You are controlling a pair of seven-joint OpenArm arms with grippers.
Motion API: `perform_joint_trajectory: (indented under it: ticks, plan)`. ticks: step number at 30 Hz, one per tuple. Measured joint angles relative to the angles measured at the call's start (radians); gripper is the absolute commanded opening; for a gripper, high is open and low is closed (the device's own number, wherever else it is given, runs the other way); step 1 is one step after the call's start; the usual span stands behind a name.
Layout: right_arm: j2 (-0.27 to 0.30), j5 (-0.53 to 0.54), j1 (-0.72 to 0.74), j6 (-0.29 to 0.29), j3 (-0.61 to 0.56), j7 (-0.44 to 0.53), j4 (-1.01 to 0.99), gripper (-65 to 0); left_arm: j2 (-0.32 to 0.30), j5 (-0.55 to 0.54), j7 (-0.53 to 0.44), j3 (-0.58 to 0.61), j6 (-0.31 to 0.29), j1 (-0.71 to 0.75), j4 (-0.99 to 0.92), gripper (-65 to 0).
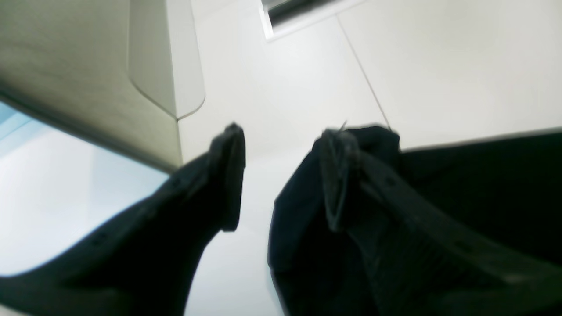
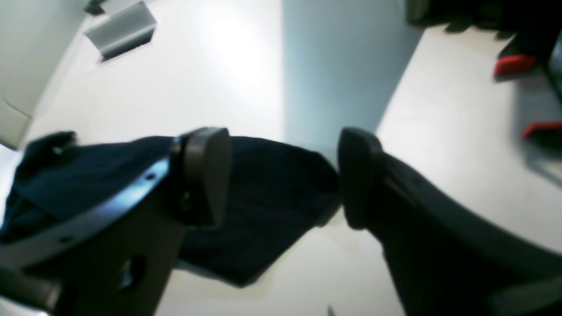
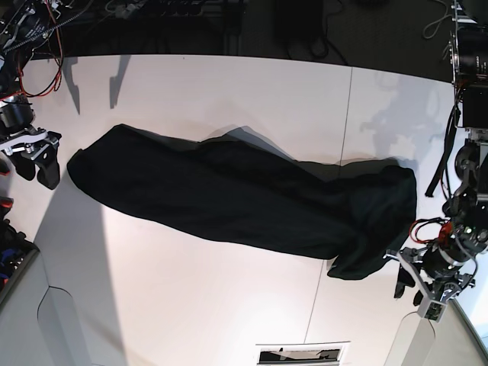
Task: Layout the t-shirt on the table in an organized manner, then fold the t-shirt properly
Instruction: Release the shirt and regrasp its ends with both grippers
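Black fabric stretches across the white table (image 3: 229, 91) in the base view: the t-shirt (image 3: 229, 194) lies as one long band from the left side of that view to the right, wrinkled and bunched, thickest at its right end, where a lump of cloth hangs toward the near edge. No print shows on the side that faces up. A thin dark seam (image 3: 335, 198) crosses the tabletop and passes under the shirt.

At the left of the base view the right gripper (image 3: 36, 164) stands just beside the shirt's end, apart from it, with its jaws spread. Its wrist view shows the same: two dark fingers (image 2: 206, 175) wide apart, the shirt's rounded end (image 2: 272, 193) lying on the table beyond the gap, nothing between the pads.

At the right of the base view the left gripper (image 3: 415, 288) sits near the bunched end. Its wrist view is blurred; the jaws are parted with bare table in the gap, and black cloth (image 1: 298, 219) lies against the right-hand finger (image 1: 338, 175). Whether that cloth hangs on the finger or only lies behind it I cannot tell
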Motion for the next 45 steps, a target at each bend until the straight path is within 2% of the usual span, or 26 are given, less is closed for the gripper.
perform_joint_trajectory:
  ticks: [5,8,14,16,21,25,30,38,45]
  plan:
    - [-0.072,0.011,-0.005,0.001,-0.022,-0.04,0.0,-26.7,-0.051,-0.06,0.008,-0.023,-0.093,0.125,0.124,-35.0]
    - [-0.091,0.016,-0.03,0.001,-0.056,-0.036,0.0,-26.7,-0.046,-0.062,-0.003,-0.022,-0.1,0.204,0.149,-35.0]
    - [-0.113,0.043,-0.112,0.002,-0.129,-0.034,0.0,-26.7,-0.046,-0.05,-0.037,-0.022,-0.097,0.356,0.147,-35.0]
    - [-0.123,0.053,-0.133,0.01,-0.17,-0.036,0.0,-26.7,-0.043,-0.042,-0.068,-0.022,-0.096,0.384,0.147,-35.0]
    - [-0.148,0.042,-0.213,0.02,-0.278,-0.033,-0.001,-26.7,-0.043,0.01,-0.067,-0.022,-0.077,0.433,0.147,-35.0]
    - [-0.183,-0.064,-0.233,0.02,-0.348,0.02,-0.001,-26.7,-0.043,0.03,-0.084,-0.023,-0.033,0.435,0.147,-35.0]
    - [-0.201,-0.119,-0.243,0.018,-0.361,0.062,-0.051,-26.7,-0.043,0.071,-0.083,-0.023,0.01,0.436,0.147,-35.0]
    - [-0.205,-0.087,-0.195,0.035,-0.364,0.155,-0.216,-26.7,-0.043,0.076,-0.095,-0.023,0.013,0.471,0.142,-35.0]
    - [-0.225,-0.081,-0.142,0.04,-0.377,0.171,-0.291,-26.7,-0.043,0.084,-0.138,-0.023,0.014,0.477,0.082,-35.0]
